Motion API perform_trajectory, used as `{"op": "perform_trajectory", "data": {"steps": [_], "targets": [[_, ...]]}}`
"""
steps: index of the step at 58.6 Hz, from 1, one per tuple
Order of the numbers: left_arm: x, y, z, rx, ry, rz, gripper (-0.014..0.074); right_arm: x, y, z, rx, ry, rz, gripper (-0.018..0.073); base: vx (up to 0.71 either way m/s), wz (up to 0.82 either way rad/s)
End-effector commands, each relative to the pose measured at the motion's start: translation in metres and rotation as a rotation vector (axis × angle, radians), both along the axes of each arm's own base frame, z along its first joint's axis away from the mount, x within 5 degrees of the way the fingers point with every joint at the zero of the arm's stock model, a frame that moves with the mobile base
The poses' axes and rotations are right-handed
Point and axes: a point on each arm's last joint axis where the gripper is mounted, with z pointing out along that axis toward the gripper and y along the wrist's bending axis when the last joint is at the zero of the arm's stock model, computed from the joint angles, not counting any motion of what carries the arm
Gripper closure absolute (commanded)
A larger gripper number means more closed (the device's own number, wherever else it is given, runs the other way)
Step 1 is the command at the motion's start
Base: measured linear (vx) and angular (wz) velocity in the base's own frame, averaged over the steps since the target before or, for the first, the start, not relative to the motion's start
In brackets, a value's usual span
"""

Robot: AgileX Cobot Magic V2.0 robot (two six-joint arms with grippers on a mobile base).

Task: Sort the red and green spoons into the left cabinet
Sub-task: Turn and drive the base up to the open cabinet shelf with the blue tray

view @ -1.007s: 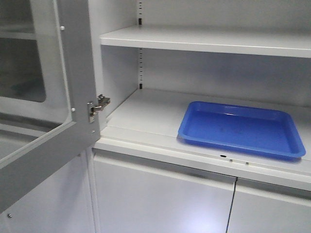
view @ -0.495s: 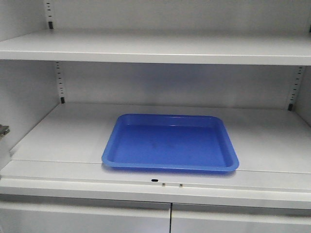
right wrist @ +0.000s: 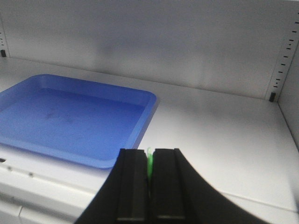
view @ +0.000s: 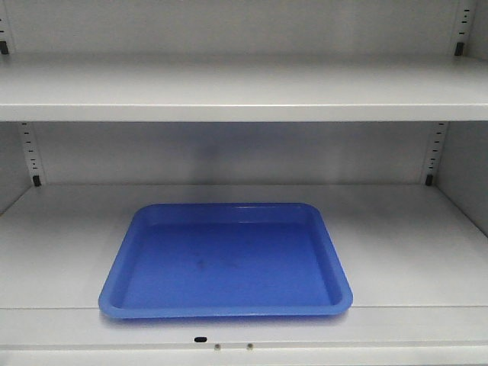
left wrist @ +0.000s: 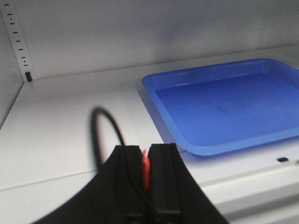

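Left wrist view is showing the left gripper (left wrist: 145, 150), jaws clenching a sliver of the red spoon (left wrist: 146, 170), hanging over the front of the lower shelf (left wrist: 60, 126) just left of the blue tray (left wrist: 219, 148). Right wrist view is showing the right gripper (right wrist: 149, 154) pinching the green spoon (right wrist: 149, 165) off the tray's right corner. Neither spoon is lying in the left cabinet (view: 229, 152) yet, so both placements are remaining, by my reading. Front view is taking in the whole tray and the upper shelf (view: 244, 99), but no arms or spoons. Only the wrist cameras are revealing those.
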Motion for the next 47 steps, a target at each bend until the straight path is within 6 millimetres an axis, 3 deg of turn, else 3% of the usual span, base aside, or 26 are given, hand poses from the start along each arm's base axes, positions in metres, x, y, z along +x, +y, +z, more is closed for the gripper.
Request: {"op": "perform_trajectory", "data": {"steps": [1, 47], "targets": [[0.0003, 0.0034, 0.0147, -0.040, -0.077, 0.043, 0.0597, 0.0001, -0.0032, 0.0150, 0.027, -0.085, -0.039, 0.0562, 0.20, 0.02], [0.0003, 0.0034, 0.0147, -0.040, -0.077, 0.043, 0.0597, 0.0001, -0.0032, 0.0150, 0.027, -0.085, -0.039, 0.0562, 0.12, 0.02]]}}
